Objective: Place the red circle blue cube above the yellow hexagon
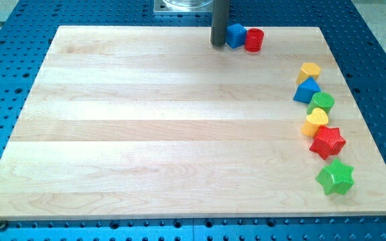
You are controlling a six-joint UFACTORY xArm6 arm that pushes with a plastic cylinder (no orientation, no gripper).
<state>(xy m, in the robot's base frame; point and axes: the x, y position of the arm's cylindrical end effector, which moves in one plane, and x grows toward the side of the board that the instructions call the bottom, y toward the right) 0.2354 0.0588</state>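
The blue cube and the red circle sit touching each other near the board's top edge, the red one on the right. My tip stands right against the blue cube's left side. The yellow hexagon lies at the view's right, lower than the pair and well to their right, at the top of a column of blocks.
Below the yellow hexagon runs a column along the right edge: a blue triangle, a green round block, a yellow heart, a red star and a green star. The wooden board lies on a blue perforated table.
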